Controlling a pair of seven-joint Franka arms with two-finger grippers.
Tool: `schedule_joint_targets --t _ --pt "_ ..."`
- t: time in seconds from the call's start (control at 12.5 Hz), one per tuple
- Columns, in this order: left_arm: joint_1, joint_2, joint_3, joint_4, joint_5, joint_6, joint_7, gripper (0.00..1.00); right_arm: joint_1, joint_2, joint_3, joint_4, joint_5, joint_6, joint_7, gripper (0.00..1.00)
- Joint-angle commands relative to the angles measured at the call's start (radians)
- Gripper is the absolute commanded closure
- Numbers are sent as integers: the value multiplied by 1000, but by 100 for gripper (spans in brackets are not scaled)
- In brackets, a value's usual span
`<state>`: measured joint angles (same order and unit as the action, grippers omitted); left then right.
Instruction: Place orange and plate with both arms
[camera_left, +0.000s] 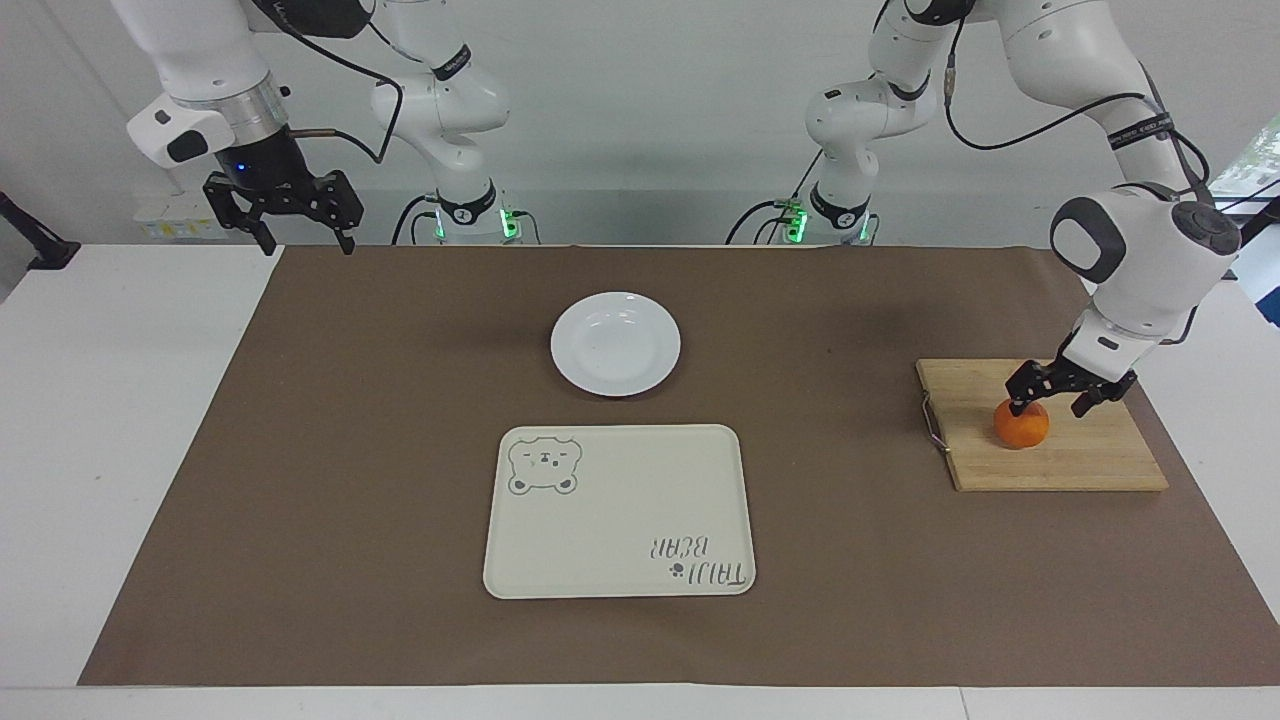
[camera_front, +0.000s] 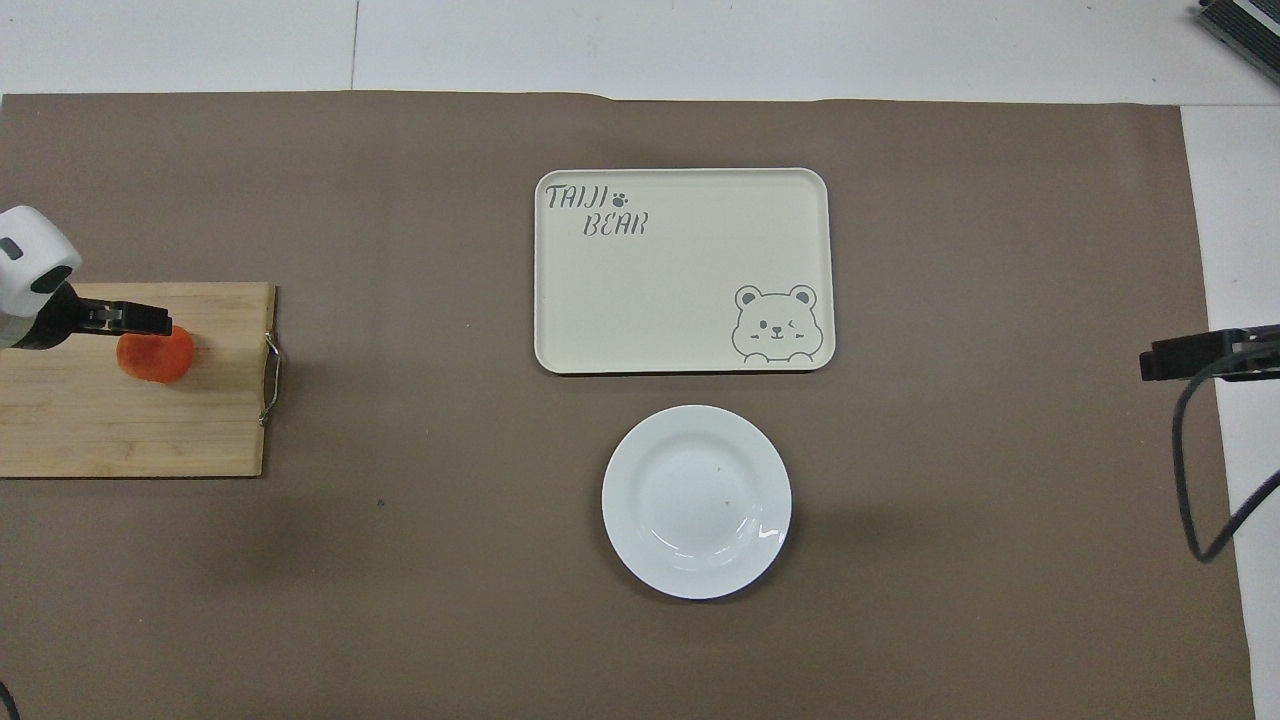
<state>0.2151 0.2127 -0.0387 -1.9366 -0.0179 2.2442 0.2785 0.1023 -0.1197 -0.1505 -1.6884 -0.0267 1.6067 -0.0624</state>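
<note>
The orange (camera_left: 1021, 428) lies on a wooden cutting board (camera_left: 1095, 458) toward the left arm's end of the table. My left gripper (camera_left: 1048, 408) is open and low over the orange, with one fingertip (camera_left: 1016, 406) at its top. In the overhead view the gripper (camera_front: 135, 319) overlaps the orange (camera_front: 160, 360). The white plate (camera_left: 615, 343) lies empty mid-table, and shows in the overhead view (camera_front: 696, 501) too. My right gripper (camera_left: 306, 242) waits open and raised at the mat's corner by its own base; only part of it (camera_front: 1178, 357) shows in the overhead view.
A cream rectangular tray (camera_left: 620, 510) with a bear drawing lies empty just farther from the robots than the plate. The cutting board (camera_front: 130, 430) has a metal handle (camera_front: 272, 378) on its side toward the plate. A brown mat (camera_left: 300, 450) covers the table.
</note>
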Motion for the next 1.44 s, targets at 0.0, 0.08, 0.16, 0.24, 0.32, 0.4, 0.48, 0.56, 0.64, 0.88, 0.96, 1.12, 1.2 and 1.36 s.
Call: schedule_joint_targets --t 0.0,0.08,0.16,0.24,0.32,0.4,0.48,0.56,0.64,0.88,0.96,1.12,1.2,1.36 --pt "9 37 -6 -13 9 61 13 0 -4 -12 3 -4 11 -14 18 0" --pt "9 40 -6 -13 9 63 13 0 -4 -12 5 -4 11 -14 18 0" --pt "10 43 -6 -18 9 64 11 0 -4 -12 5 -2 11 -14 18 0" --pt "9 48 -6 -28 9 75 11 0 -4 -12 5 -4 11 -14 18 0" --pt "10 59 -6 -31 7 81 11 0 -4 -12 5 -4 11 -14 18 0" --pt "10 60 -6 -41 9 83 11 0 -4 -12 5 -2 11 -14 18 0" --pt "13 65 -6 -44 9 83 11 0 -4 -12 5 -4 11 -14 18 0" --pt "21 76 -6 -48 9 86 13 0 -4 -12 5 -4 11 -14 18 0" --pt "23 83 -6 -50 9 92 10 0 -4 -12 3 -4 11 -14 18 0" --pt "29 88 -4 -47 9 84 11 83 -4 -12 3 -4 11 -14 18 0" --pt "27 88 -6 -41 9 74 11 99 -4 -12 5 -4 11 -14 18 0" --pt "21 85 -6 -32 9 68 -2 100 -4 -12 5 -4 11 -14 18 0" --pt "14 77 -6 -25 9 54 -37 100 -4 -12 5 -4 11 -14 18 0" --pt "9 63 -6 8 9 2 -62 100 -4 -12 5 -4 11 -14 18 0"
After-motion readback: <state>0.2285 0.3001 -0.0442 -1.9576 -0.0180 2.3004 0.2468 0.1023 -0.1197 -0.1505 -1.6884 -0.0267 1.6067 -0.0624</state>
